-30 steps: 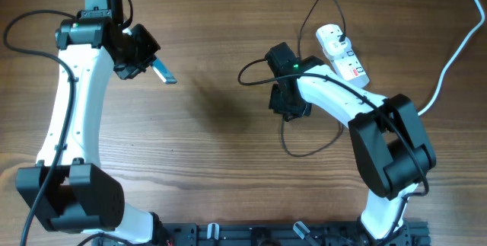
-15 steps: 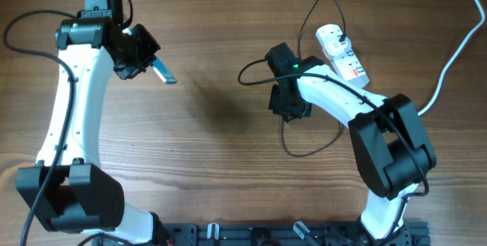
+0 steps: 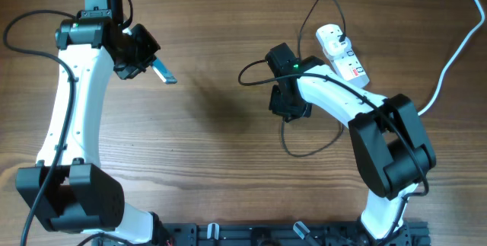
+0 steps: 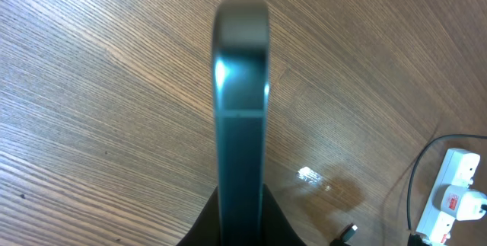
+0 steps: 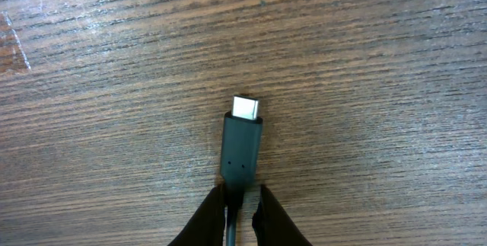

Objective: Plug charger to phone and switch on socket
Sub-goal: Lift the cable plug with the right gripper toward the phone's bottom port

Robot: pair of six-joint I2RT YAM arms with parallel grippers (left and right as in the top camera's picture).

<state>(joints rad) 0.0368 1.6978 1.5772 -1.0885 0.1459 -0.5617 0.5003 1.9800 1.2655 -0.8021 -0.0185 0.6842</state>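
Note:
My left gripper [image 3: 141,54] is shut on the phone [image 3: 164,72] and holds it off the table at the far left. In the left wrist view the phone [image 4: 242,124] is edge-on, teal, running up from between my jaws [image 4: 242,227]. My right gripper [image 3: 288,103] is at mid-table, closing on the charger. Its black plug [image 5: 242,145] with a silver tip sticks out ahead of my fingers [image 5: 242,208], just over the wood. The thin black cable [image 3: 312,151] loops back to the white socket [image 3: 343,55], which lies right of the gripper. The plug tip also shows in the left wrist view [image 4: 347,233].
The socket's thick white cord [image 3: 455,44] runs off to the top right corner. The socket also shows at the lower right of the left wrist view [image 4: 456,200]. Bare wooden tabletop [image 3: 221,139] lies between the two arms.

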